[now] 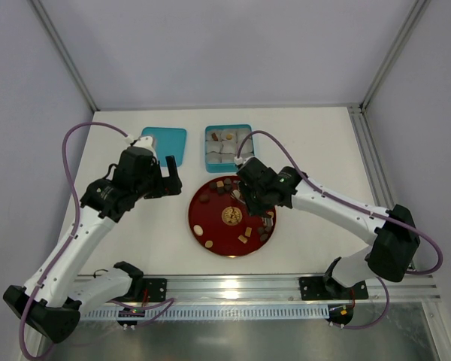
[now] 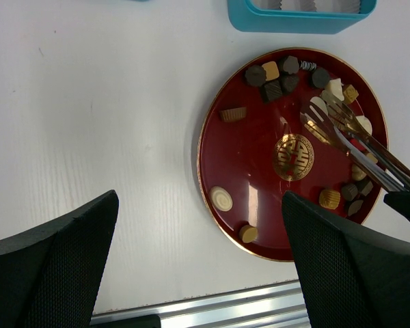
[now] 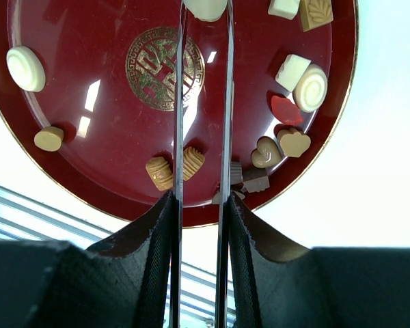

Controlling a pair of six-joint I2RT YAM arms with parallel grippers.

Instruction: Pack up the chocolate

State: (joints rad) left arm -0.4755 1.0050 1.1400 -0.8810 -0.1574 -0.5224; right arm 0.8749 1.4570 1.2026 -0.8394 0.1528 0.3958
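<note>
Your right gripper (image 3: 201, 198) has its jaws clamped on a pair of metal tweezers (image 3: 178, 102), blades pointing out over the red plate (image 2: 253, 157). The tips sit either side of a cream piece (image 3: 205, 7). You can't tell from these views whether it's pinched or just straddled.

Your left gripper (image 2: 199, 201) hangs over the table (image 1: 135, 241) at about 10 o'clock from the plate. Its jaws are spread wide with nothing between them.

The chocolate (image 2: 222, 199) is loose on the plate, mostly round the rim, seen from the top camera:
- dark and tan pieces bunched at 12 o'clock
- a mixed cream, tan and brown string from 2 down to 5 o'clock
- a cream round and a tan one at 7 o'clock
- one brown piece at 10 o'clock

The gold emblem in the plate's middle is bare.

The teal box (image 2: 294, 22) sits just past the plate at 12 o'clock, apart from it, with white paper cups (image 1: 227, 148) inside. A couple of the far cups show something brownish, too small to call. The teal lid (image 1: 165, 141) lies flat at 9 o'clock from the box.
</note>
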